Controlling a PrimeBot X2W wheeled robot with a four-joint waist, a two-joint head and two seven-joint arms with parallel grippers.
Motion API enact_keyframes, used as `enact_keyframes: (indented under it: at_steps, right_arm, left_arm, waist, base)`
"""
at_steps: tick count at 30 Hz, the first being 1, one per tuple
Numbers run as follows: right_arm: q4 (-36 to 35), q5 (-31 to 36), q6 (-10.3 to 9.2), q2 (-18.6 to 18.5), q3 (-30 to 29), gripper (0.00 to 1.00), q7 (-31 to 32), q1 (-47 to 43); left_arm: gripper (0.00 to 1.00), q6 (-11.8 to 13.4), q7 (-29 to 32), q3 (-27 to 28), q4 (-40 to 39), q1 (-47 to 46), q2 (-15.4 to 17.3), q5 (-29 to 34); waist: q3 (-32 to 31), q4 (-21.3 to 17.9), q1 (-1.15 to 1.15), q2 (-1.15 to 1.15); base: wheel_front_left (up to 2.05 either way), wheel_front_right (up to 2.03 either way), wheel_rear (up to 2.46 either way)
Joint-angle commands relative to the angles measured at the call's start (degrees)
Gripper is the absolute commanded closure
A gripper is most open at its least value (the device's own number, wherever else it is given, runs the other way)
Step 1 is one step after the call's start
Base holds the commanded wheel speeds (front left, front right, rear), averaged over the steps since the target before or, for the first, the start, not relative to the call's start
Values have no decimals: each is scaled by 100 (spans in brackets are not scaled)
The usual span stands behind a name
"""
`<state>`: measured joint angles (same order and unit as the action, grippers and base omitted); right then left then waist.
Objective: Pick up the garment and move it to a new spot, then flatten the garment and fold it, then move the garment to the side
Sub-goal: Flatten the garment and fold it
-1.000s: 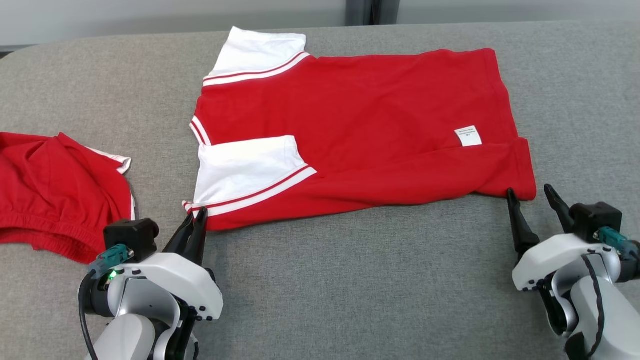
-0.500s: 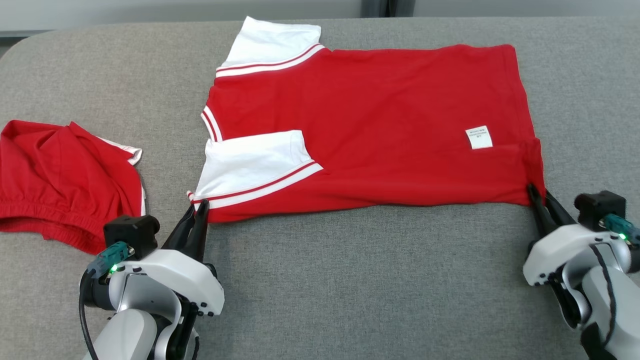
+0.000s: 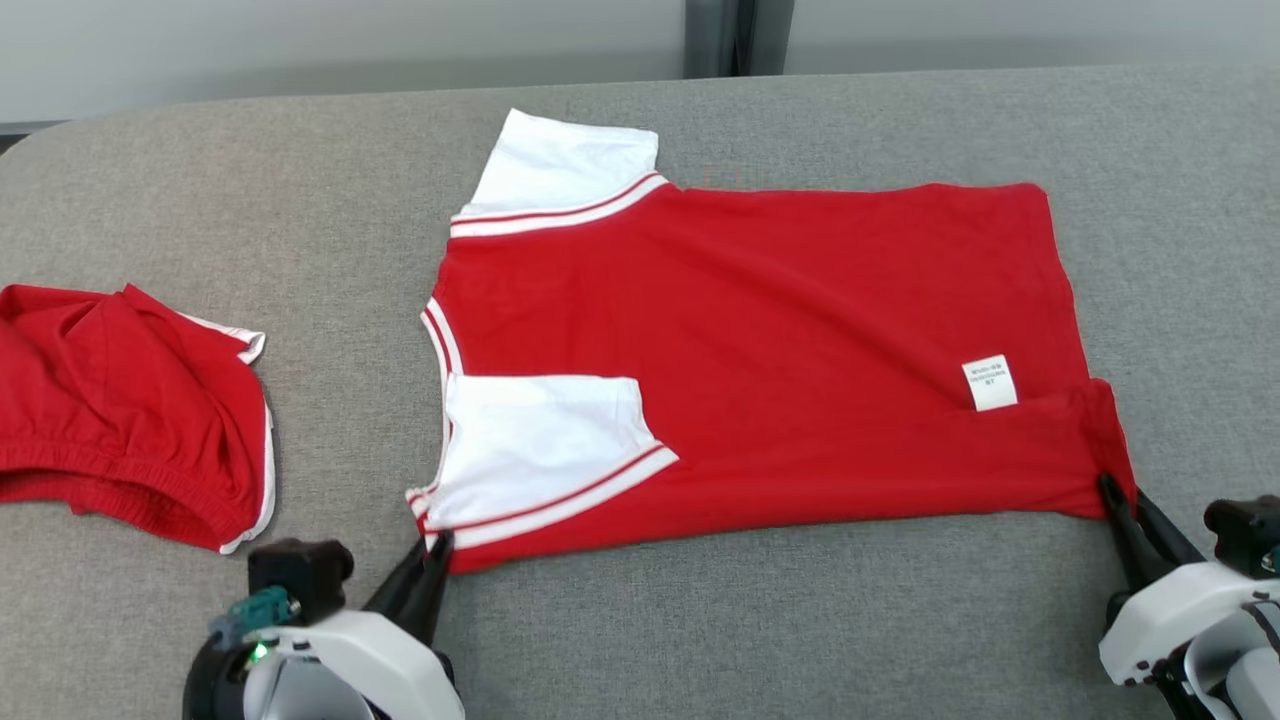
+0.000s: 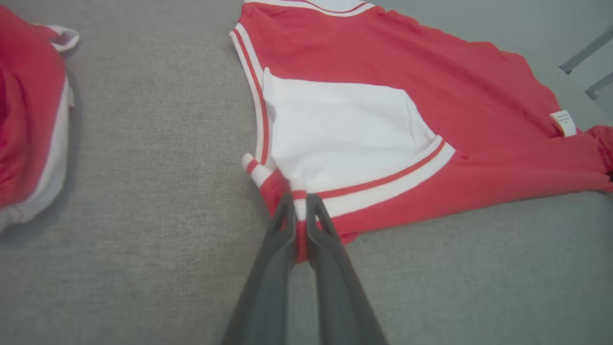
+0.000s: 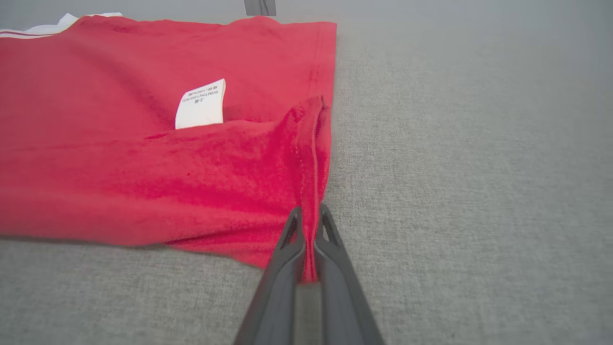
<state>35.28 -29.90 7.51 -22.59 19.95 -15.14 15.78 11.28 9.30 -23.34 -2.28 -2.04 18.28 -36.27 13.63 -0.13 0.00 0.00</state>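
Big grey fabric-covered bench, red cloth jersey with white sleeves lying flat mid-bench, crumpled red white-trimmed garment well off to its left. Left jaws pinched tight on the jersey's near sleeve-end corner, right jaws clamped on its near hem corner.

One shirt; one pair of shorts; one label; one left claw; one right claw
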Motion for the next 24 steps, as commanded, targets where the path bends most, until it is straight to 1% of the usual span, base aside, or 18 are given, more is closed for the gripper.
enact_keyframes:
  at_steps: [1, 9, 12, 13, 14, 15, 16, 17, 18, 20, 21, 22, 23, 24]
  right_arm:
    - [-45, -57, -2, -94, -17, 100, -5, -109]
    - [-180, -92, -2, -291, -120, 100, -5, -467]
    - [-136, -64, -3, -279, -137, 100, -5, -482]
    - [-116, -39, -3, -265, -150, 86, -5, -469]
    - [-97, -3, -3, -247, -177, 56, -5, -456]
    - [-69, 10, -3, -226, -196, 8, -5, -449]
    - [-54, 74, -3, -224, -205, 0, -5, -436]
    - [-46, 119, -2, -213, -237, 0, -5, -417]
    - [-46, 164, -2, -194, -270, 0, -6, -407]
    - [-94, 318, -2, -178, -424, 0, -6, -377]
    - [-123, 410, -2, -169, -509, 0, -5, -368]
    - [-169, 507, -2, -145, -625, 0, -6, -356]
    - [-213, 606, -1, -115, -726, 0, -5, -345]
    - [-266, 737, -1, -76, -839, 0, -6, -326]
  left_arm:
    - [100, 54, 52, -15, -56, 107, 55, -38]
    - [100, 262, 359, -204, -365, 436, 122, 49]
    - [100, 268, 385, -229, -358, 472, 103, 17]
    - [100, 278, 395, -230, -345, 469, 99, 12]
    - [100, 281, 389, -234, -316, 458, 84, 0]
    - [100, 293, 363, -230, -273, 442, 68, 4]
    - [100, 300, 344, -236, -213, 421, 54, 14]
    - [76, 295, 332, -245, -133, 392, 33, 12]
    - [65, 269, 311, -259, -60, 358, 10, 6]
    - [55, 211, 256, -290, 102, 284, -43, -11]
    - [38, 183, 221, -300, 191, 248, -70, -17]
    - [9, 172, 189, -302, 270, 215, -104, -29]
    - [0, 144, 159, -299, 355, 200, -133, -35]
    - [0, 134, 121, -298, 427, 185, -161, -49]
  waist:
    - [-12, -13, 0, 0]
    - [-84, 58, 0, 0]
    - [-109, 85, 0, 0]
    - [-124, 100, 0, 0]
    - [-142, 117, 0, 0]
    - [-164, 132, 0, 0]
    - [-177, 142, 0, 0]
    - [-190, 153, 0, 0]
    - [-202, 161, 0, 0]
    - [-220, 170, 0, 0]
    - [-228, 170, 0, 0]
    - [-235, 167, 0, 0]
    - [-248, 160, 0, 0]
    - [-257, 151, 0, 0]
  base:
    - [0, 0, 0]
    - [0, 0, 0]
    - [0, 0, 0]
    - [0, 0, 0]
    - [0, 0, 0]
    - [0, 0, 0]
    - [0, 0, 0]
    - [0, 0, 0]
    - [0, 0, 0]
    - [0, 0, 0]
    - [0, 0, 0]
    - [0, 0, 0]
    - [0, 0, 0]
    - [0, 0, 0]
